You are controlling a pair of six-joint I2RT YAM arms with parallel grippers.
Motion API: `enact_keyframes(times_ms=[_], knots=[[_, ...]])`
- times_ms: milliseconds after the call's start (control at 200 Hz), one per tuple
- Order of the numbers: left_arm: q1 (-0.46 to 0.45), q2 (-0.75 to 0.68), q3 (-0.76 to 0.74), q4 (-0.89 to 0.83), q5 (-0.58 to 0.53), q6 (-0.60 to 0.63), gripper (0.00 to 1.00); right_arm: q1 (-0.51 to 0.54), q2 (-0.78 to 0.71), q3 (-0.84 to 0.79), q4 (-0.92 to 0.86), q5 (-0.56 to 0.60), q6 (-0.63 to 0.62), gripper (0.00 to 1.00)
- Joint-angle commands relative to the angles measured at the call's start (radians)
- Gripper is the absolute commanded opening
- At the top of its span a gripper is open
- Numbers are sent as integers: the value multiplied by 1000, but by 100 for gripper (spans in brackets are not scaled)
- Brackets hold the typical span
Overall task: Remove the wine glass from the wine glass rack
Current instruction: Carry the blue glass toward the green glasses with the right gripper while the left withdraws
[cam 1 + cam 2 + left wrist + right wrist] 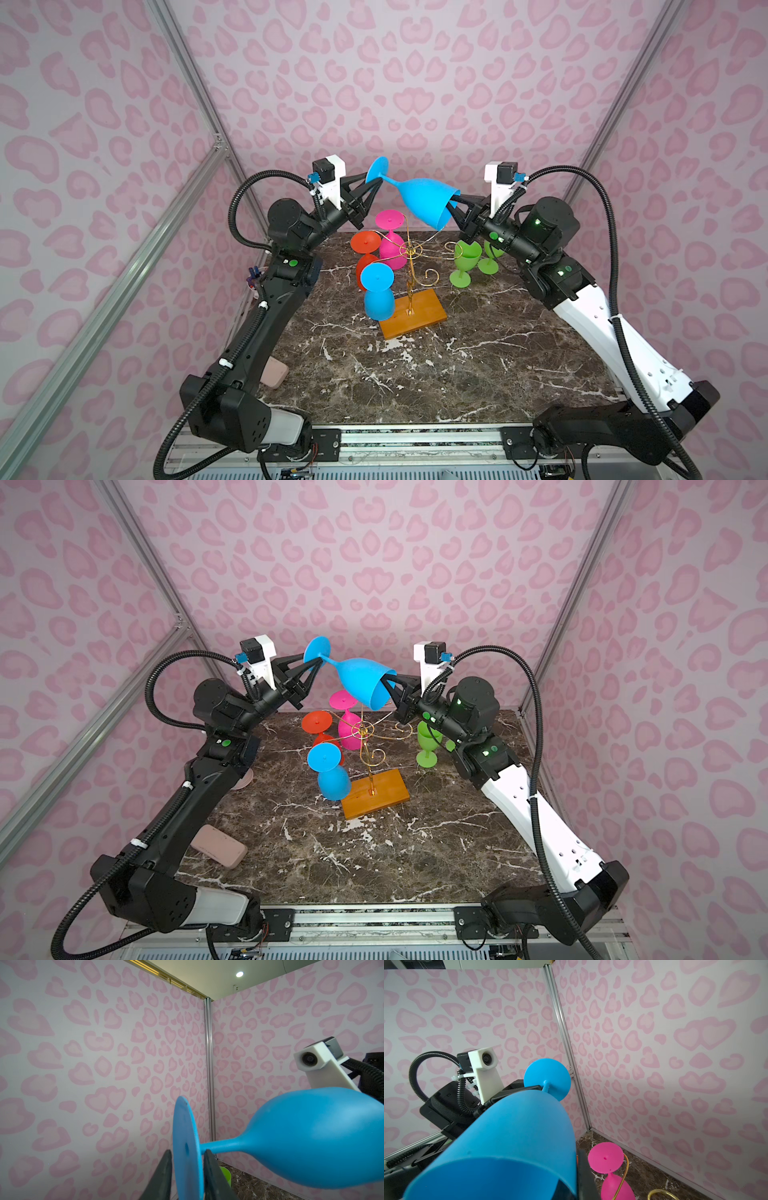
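Blue plastic wine glass (pixel 415 197) aloft.
Right claw (pixel 452 202) pinches only its rim, left claw (pixel 375 185) spread round the foot: glass may pivot and drop.

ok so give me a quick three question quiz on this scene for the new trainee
1. True or false: the raised blue wine glass hangs on the wine glass rack.
2. Which tool pinches the rim of its bowl? A: left tool. B: right tool.
3. How many glasses hang on the rack?

Key:
1. False. It is held in the air above the rack.
2. B. The left tool's fingers only straddle the foot disc.
3. Three: the hanging blue glass, the orange-red glass and the pink glass.
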Motion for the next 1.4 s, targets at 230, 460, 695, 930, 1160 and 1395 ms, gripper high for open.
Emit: enact_keyframes(times_ms=[230, 460, 695, 930, 1160, 1395], knots=[[4, -36, -1, -5, -137, 6, 81, -21, -205, 35, -320, 298, -82, 0], [33, -89, -24, -22, -276, -29, 100, -93, -364, 30, -652, 521, -127, 0], [103, -139, -43, -27, -325, -153, 97, -196, -455, -49, -975, 603, -105, 0], [131, -202, -78, -31, -382, -149, 97, -282, -394, -112, -1117, 589, -132, 0], [131, -273, -92, -33, -420, -79, 97, -356, -228, -142, -1137, 553, -166, 0], [126, -327, -92, -35, -429, -38, 97, -475, -84, -173, -1098, 501, -184, 0]])
